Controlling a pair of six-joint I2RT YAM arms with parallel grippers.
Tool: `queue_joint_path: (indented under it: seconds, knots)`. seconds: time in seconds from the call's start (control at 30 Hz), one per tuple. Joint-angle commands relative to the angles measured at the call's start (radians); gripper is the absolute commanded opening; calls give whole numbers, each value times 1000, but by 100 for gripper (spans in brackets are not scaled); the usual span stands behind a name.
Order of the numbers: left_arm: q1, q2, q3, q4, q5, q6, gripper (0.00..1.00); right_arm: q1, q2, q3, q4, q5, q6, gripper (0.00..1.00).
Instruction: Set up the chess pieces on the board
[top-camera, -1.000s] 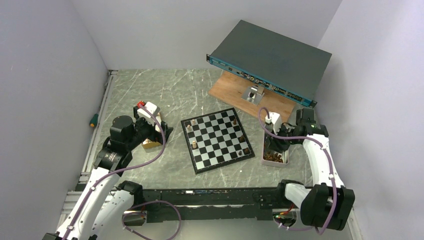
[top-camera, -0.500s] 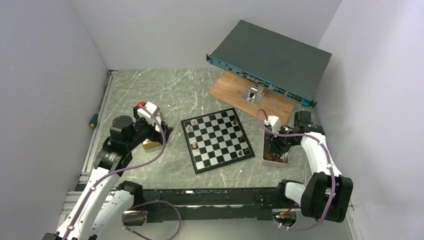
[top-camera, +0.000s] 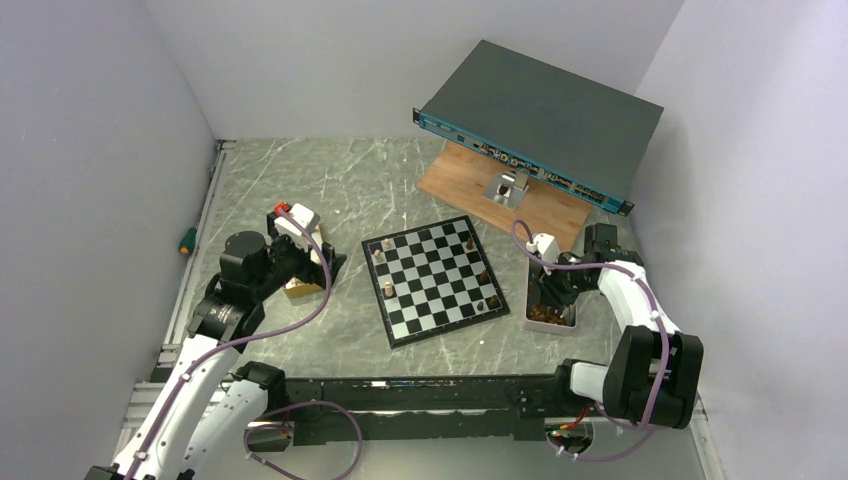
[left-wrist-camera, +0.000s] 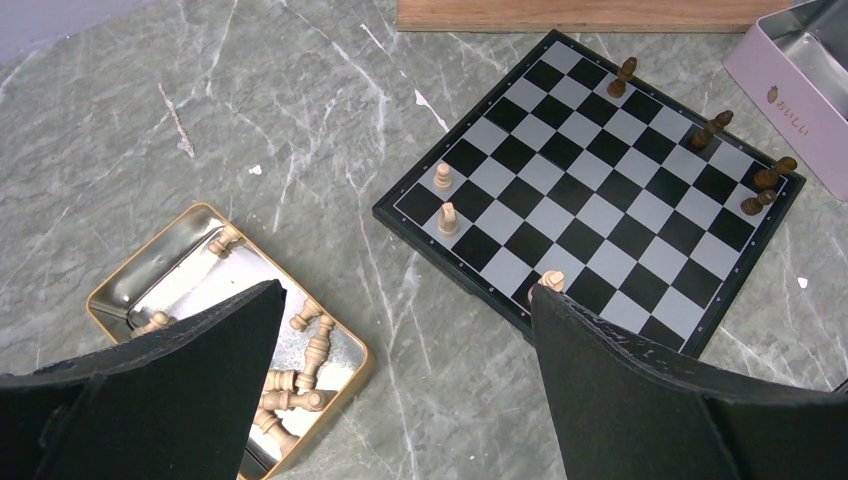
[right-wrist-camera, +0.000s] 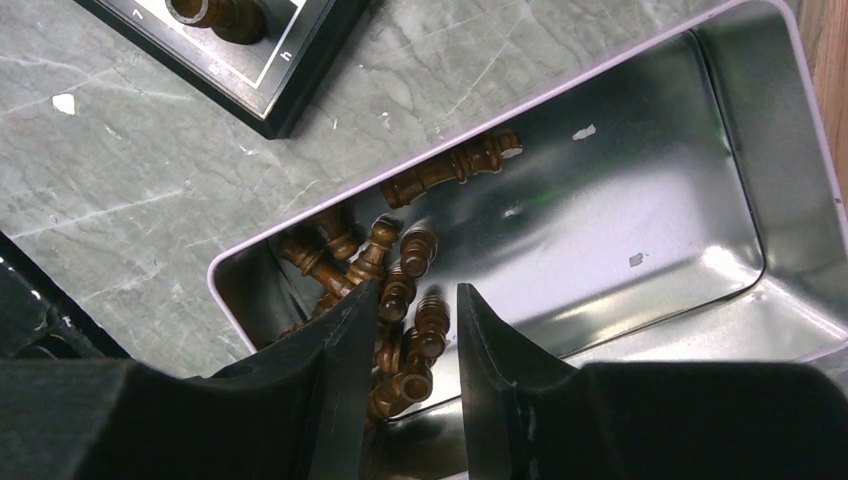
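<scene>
Grey marbled table (top-camera: 330, 180) fills the space between pale walls, and the board (top-camera: 432, 280) lies flat near its middle, turned a little askew. Just right of the board sits a pink tin (right-wrist-camera: 640, 180), and well to the left a gold tin (left-wrist-camera: 175, 270). My left gripper (left-wrist-camera: 405, 300) hangs spread wide and empty above the gold tin, so the step in hand belongs to my right gripper (right-wrist-camera: 415, 290), which is down inside the near end of the pink tin. Its fingers (right-wrist-camera: 340, 370) are drawn in partway but not clamped: I see gaps beside the dark pieces (right-wrist-camera: 350, 255) heaped there, and more than one seems to lie between my tips. To do this well I should centre on a single piece, the one lying nearly in line with my jaws, squeeze gently across its narrow waist, and lift straight up so that no neighbour rides along and I clear the tin's wall. A few dark pieces already stand along the board's right edge, so I judge that is where this one goes. Three light pieces (left-wrist-camera: 449, 215) stand on the left side, and more lie in the gold tin.
</scene>
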Motion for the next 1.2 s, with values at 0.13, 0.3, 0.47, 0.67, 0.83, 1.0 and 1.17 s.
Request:
queue_joint_path:
  seconds: [0.13,0.3,0.47,0.67,0.83,1.0,1.17]
  knots:
    - [4,-11,15,26,15,4,99,13,25,-16,74,-15,-5,36]
    - [4,-10,15,26,13,5,99,26,55,-15,88,-9,2,33]
    - [4,-10,15,26,13,5,99,37,66,-22,97,4,3,31]
    - [4,-9,15,26,13,5,99,53,88,-31,115,29,11,25]
    - [4,-8,15,26,13,5,99,55,72,-32,124,40,17,12]
    - [4,-8,15,25,13,5,99,55,32,-20,125,61,25,0]
    - [4,-9,15,25,14,5,99,55,-18,9,107,86,33,0]
